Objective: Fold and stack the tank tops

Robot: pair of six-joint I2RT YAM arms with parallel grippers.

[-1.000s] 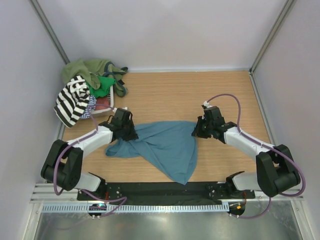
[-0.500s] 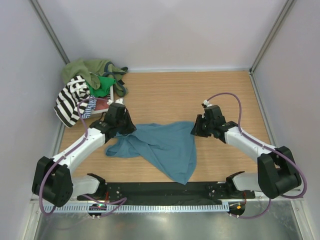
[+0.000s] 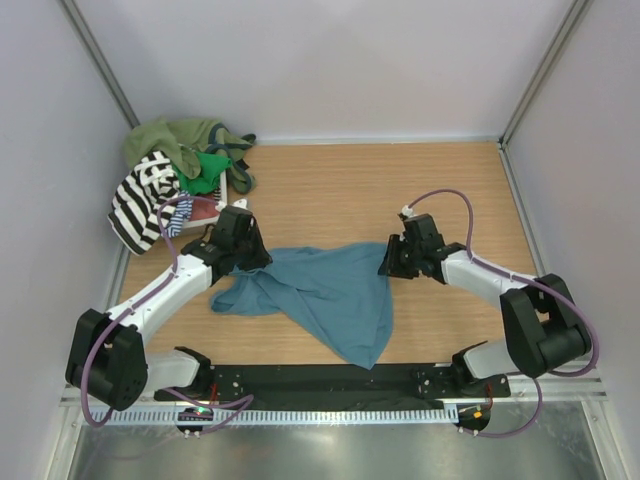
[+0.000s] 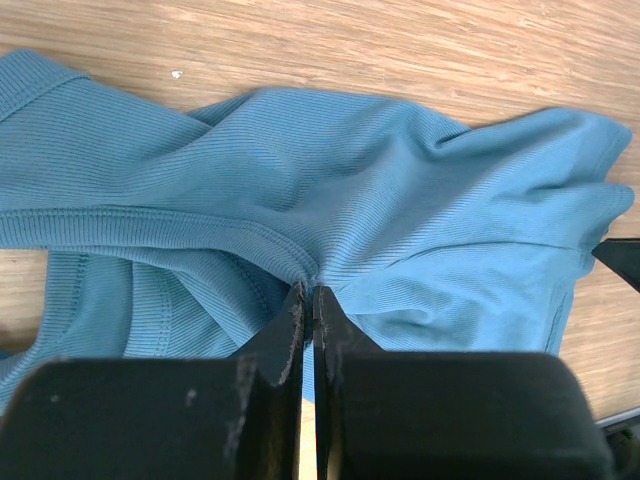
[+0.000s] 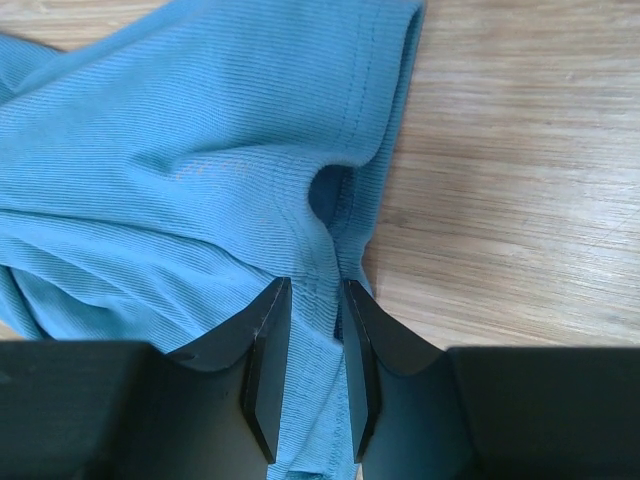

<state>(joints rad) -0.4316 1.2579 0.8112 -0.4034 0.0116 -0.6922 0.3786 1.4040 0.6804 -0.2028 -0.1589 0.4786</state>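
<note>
Lying crumpled on the table (image 3: pixel 400 185), the teal top (image 3: pixel 335 290) spans the gap between both arms. The left gripper (image 4: pixel 308 300) has its jaws together, pinching a fold at the top's left edge. The right gripper (image 5: pixel 318 300) stands with jaws apart, astride the hemmed right edge, cloth loose between the fingers. The other tops form a heap (image 3: pixel 175 150) at the far-left corner, well apart from the teal top, the striped top (image 3: pixel 140 205) hanging at its near side.

white-shelled arms (image 3: pixel 165 285) with chunky black joints (image 3: pixel 110 350) and thin purple cables (image 3: pixel 445 191) looping alongside.
</note>
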